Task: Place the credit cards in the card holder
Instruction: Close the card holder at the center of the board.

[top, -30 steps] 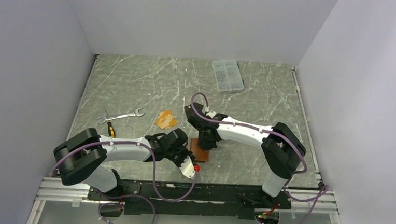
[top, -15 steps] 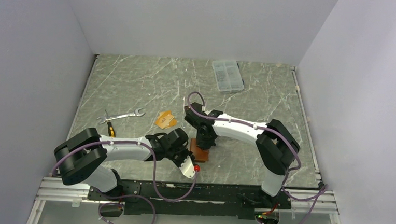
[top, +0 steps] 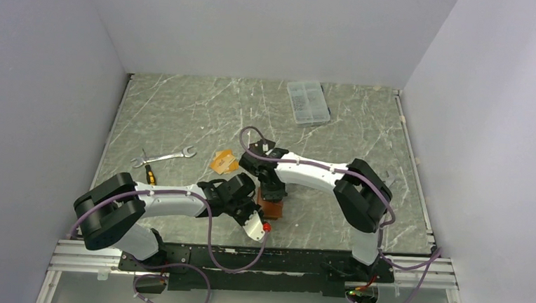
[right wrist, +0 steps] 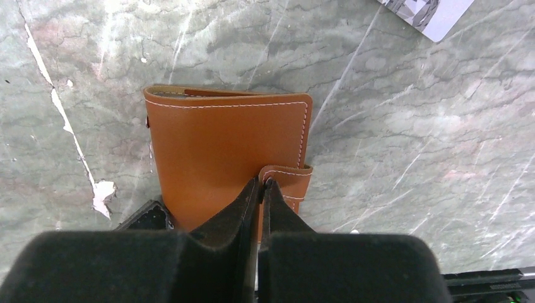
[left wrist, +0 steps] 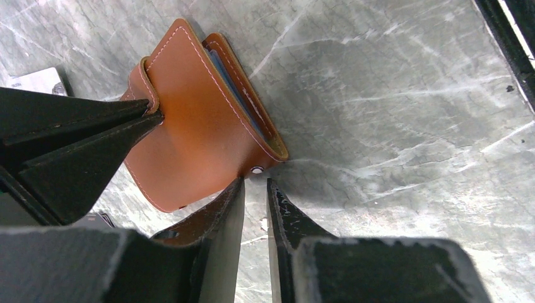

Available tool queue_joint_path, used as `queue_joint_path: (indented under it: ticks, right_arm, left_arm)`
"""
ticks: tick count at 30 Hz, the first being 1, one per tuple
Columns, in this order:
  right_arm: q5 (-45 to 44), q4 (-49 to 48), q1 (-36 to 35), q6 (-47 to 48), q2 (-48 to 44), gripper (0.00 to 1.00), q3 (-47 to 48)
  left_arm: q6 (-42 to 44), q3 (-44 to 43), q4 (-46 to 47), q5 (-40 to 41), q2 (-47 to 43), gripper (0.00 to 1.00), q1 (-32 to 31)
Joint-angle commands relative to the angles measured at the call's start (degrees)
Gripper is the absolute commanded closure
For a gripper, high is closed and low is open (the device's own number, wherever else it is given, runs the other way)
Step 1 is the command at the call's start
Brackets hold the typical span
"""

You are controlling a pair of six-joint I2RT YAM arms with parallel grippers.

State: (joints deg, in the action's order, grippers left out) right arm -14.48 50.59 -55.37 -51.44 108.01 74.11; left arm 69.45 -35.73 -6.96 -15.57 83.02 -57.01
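The brown leather card holder (top: 273, 209) lies folded on the marble table near the front edge. My right gripper (right wrist: 263, 183) is shut on its snap tab (right wrist: 287, 180), coming down from above. My left gripper (left wrist: 255, 184) sits low beside the card holder (left wrist: 195, 120), with its tips at the corner by the snap stud. Its jaws stand a narrow gap apart, and the table shows between them. An orange-tan credit card (top: 224, 161) lies to the left behind the arms. A silver-grey card (right wrist: 429, 16) shows at the top right edge of the right wrist view.
A clear plastic compartment box (top: 307, 101) stands at the back of the table. A wrench (top: 170, 157) and a small screwdriver (top: 150, 176) lie at the left. The table's front rail (top: 245, 252) runs close in front of the left gripper (top: 260, 216).
The right arm has swung to the left with its gripper still on the snap tab. The left arm has stayed where it was.
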Motion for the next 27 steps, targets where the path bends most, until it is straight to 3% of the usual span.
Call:
queue_joint_path:
  ticks: [1, 8, 20, 27]
  right_arm:
    - [2.17, -5.18, -2.71, -1.23, 8.51, 1.0, -2.2]
    - [2.12, -6.69, -4.82, -2.28, 11.91, 1.0, -4.43]
    - [3.25, -12.12, -8.01, -2.72, 16.77, 1.0, -6.51]
    - [4.51, -15.36, -7.36, -2.79, 16.68, 0.98, -8.39]
  left_arm:
    - [0.3, -1.45, -2.54, -1.53, 0.56, 0.75, 0.15]
    - [-0.12, -2.54, -4.38, -0.95, -0.15, 0.75, 0.38]
    - [-3.54, -7.11, -17.5, -1.35, -7.06, 0.74, 1.2]
    - [-7.68, -0.66, -14.23, 6.93, -12.27, 0.72, 1.11]
